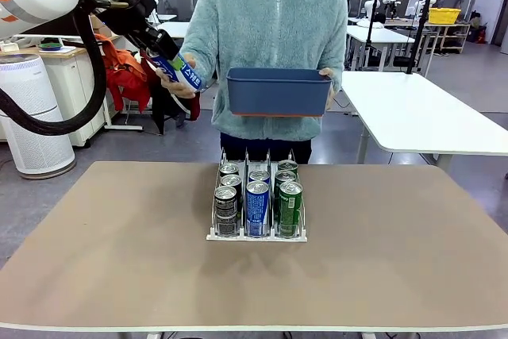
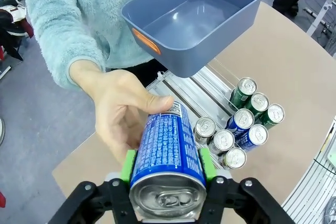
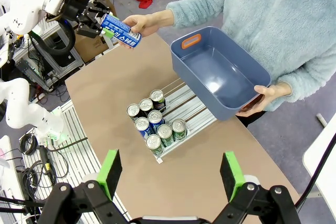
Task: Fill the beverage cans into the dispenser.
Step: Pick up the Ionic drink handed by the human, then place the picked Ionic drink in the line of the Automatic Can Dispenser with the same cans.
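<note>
A blue-and-white beverage can [image 2: 167,150] is clamped between the green pads of my left gripper [image 2: 167,163], which is shut on it. The person's hand [image 2: 118,116] still cups the can's far end. In the front view this can [image 1: 185,72] and the left gripper [image 1: 164,55] are high at the left, above the table's far edge. The dispenser [image 1: 256,236] stands mid-table with several black, blue and green cans [image 1: 258,206] in its three lanes. My right gripper [image 3: 171,174] hangs open high over the table, nothing between its fingers.
In their other hand the person holds an empty dark blue bin [image 1: 278,91] above the dispenser's far end. The rear part of the dispenser's lanes [image 3: 194,109] is bare. Wide bare tabletop [image 1: 119,236] lies on both sides of the rack.
</note>
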Available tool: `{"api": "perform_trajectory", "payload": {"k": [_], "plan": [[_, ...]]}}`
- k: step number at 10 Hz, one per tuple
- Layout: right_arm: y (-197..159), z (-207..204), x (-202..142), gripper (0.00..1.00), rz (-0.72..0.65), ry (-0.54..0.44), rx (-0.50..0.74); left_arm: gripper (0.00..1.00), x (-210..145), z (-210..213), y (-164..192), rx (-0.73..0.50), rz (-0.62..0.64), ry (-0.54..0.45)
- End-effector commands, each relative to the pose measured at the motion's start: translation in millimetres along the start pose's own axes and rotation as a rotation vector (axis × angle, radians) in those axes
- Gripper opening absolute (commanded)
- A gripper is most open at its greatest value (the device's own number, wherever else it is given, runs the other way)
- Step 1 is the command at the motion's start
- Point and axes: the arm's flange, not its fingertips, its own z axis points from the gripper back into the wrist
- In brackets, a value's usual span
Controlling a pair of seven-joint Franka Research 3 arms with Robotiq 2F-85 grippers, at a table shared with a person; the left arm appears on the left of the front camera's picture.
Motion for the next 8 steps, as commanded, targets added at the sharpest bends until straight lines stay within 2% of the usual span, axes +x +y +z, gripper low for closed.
{"api": "perform_trajectory", "payload": {"k": [1,4,5,8], "plan": [[0.2,0.9,-0.1,1.0,-0.001,0.006,0.005,0.0,-0.6,2.3,1.3,0.011,-0.006,0.028],[0.2,0.9,-0.1,1.0,-0.001,0.006,0.005,0.0,3.2,3.9,2.0,-0.005,0.017,0.009],[0.2,0.9,-0.1,1.0,-0.001,0.006,0.005,0.44,-0.7,-0.5,0.3,0.005,-0.008,0.01],[0.2,0.9,-0.1,1.0,-0.001,0.006,0.005,0.44,-0.7,-0.5,0.3,0.005,-0.008,0.01]]}}
